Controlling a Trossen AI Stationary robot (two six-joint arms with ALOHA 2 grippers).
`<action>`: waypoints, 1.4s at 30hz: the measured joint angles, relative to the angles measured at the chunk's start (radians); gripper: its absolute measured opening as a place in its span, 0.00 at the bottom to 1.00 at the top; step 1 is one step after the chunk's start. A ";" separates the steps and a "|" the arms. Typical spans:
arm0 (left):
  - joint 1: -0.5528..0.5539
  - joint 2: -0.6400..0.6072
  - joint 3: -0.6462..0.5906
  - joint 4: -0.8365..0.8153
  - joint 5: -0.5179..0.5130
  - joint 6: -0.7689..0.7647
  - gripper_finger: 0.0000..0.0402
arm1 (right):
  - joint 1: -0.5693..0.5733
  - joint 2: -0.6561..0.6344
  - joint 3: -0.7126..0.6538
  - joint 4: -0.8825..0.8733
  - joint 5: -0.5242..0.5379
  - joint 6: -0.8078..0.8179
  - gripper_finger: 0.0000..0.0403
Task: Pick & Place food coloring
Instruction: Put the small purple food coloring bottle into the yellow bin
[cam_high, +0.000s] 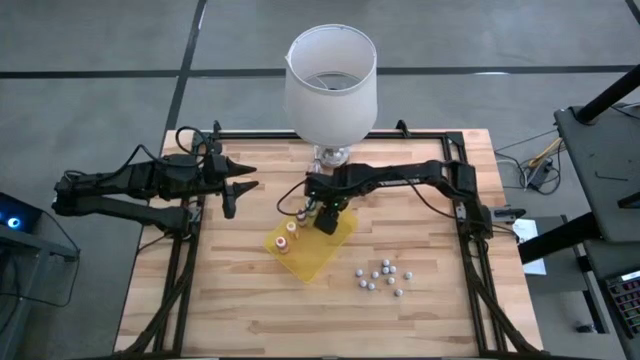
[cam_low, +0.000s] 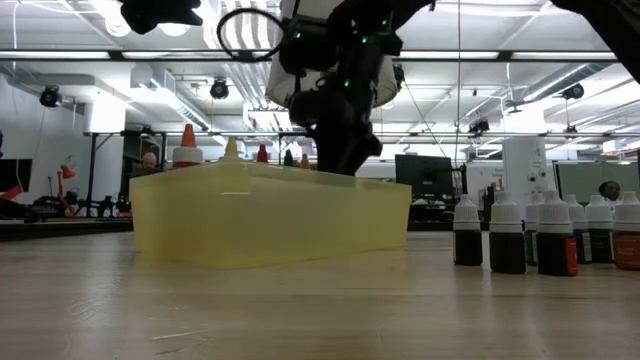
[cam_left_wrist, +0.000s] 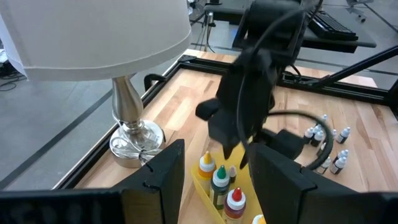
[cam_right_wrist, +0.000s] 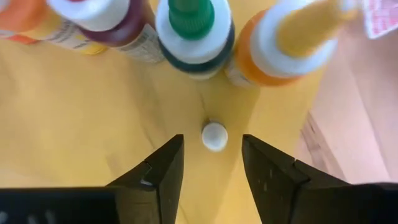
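Several small food coloring bottles stand upright in a yellow tray (cam_high: 315, 255), their bases on its floor. The right wrist view shows them from above: orange cap (cam_right_wrist: 18, 12), red bottle (cam_right_wrist: 118, 18), green cap (cam_right_wrist: 193, 15), yellow cap (cam_right_wrist: 305, 28). A white-capped bottle (cam_right_wrist: 214, 135) stands apart from these. My right gripper (cam_right_wrist: 212, 146) hangs open over the tray, pointing down, one finger on either side of the white cap without touching it. In the high view it is at the tray's far end (cam_high: 326, 218). My left gripper (cam_high: 232, 190) waits open above the table's left side.
A lamp with a white shade (cam_high: 330, 85) stands on its metal base (cam_left_wrist: 137, 137) at the table's far edge, just behind the tray. Several more white-capped bottles (cam_high: 385, 275) stand grouped on the table to the tray's near right, also in the low view (cam_low: 510, 235).
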 joint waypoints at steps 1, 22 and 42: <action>0.000 0.000 0.000 0.000 0.000 0.000 0.37 | 0.000 -0.012 0.000 -0.011 0.000 0.000 0.37; 0.000 -0.001 0.000 0.000 -0.001 0.001 0.37 | 0.192 -0.274 -0.013 -0.252 0.000 0.069 0.35; 0.000 0.001 0.000 0.000 -0.001 0.003 0.37 | 0.369 -0.414 -0.135 -0.272 -0.015 0.259 0.39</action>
